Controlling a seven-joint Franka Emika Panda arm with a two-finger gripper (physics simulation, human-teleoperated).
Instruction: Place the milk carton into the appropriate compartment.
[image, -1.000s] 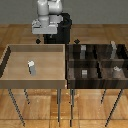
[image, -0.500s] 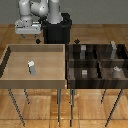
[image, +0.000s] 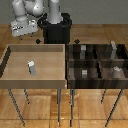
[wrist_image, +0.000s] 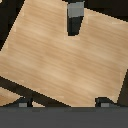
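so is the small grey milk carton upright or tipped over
Upright: the small grey milk carton stands on its base in the light wooden tray, paler top facing up, apart from the walls.

Standing upright inside open tray at exterior view's left: milk carton; sitting beside it at right: compartment tray.

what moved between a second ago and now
The arm swung toward the exterior view's left, carrying the gripper out over the light wooden tray. Nothing was grasped or released. The milk carton stayed upright in that tray, and the dark compartment tray's contents did not shift.
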